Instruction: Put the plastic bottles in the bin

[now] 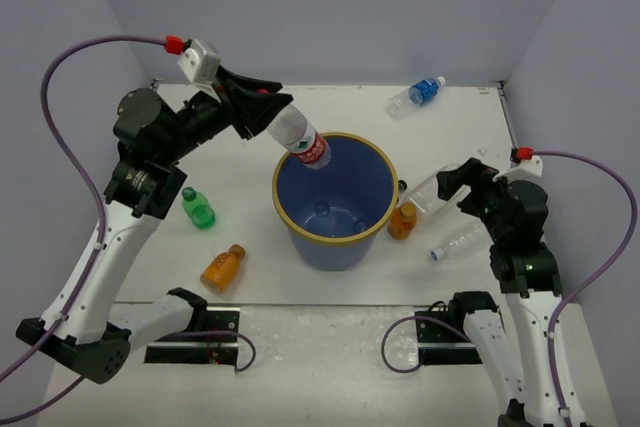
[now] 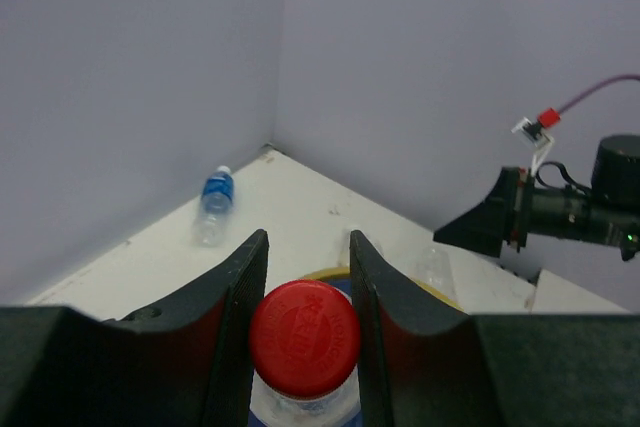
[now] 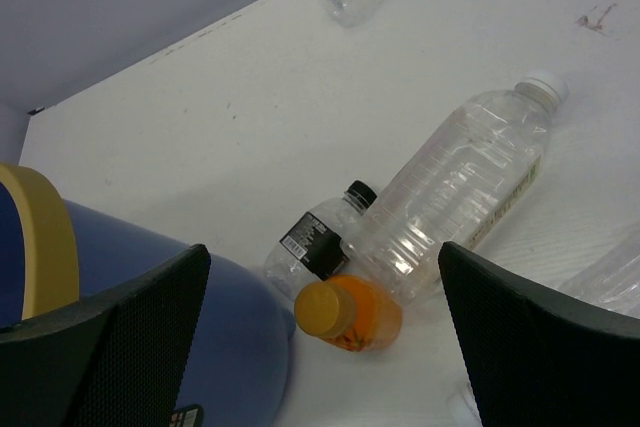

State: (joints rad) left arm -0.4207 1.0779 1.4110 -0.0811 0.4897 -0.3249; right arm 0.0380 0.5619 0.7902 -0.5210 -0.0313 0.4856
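Left jaws grip the red-labelled bottle (tilted) above the bin.

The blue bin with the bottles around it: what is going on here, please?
The left gripper is shut on a red-labelled bottle, holding it tilted over the bin, not yet released. The right gripper hangs open above a large clear bottle and an orange bottle beside the bin, holding nothing. A green bottle lies farther off on the table.

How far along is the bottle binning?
Done: nothing clearly in the bin. In hand: left gripper holds the red-label bottle over it. Left: green bottle, left orange bottle, blue-label bottle, plus right orange bottle and clear bottles by the open right gripper.
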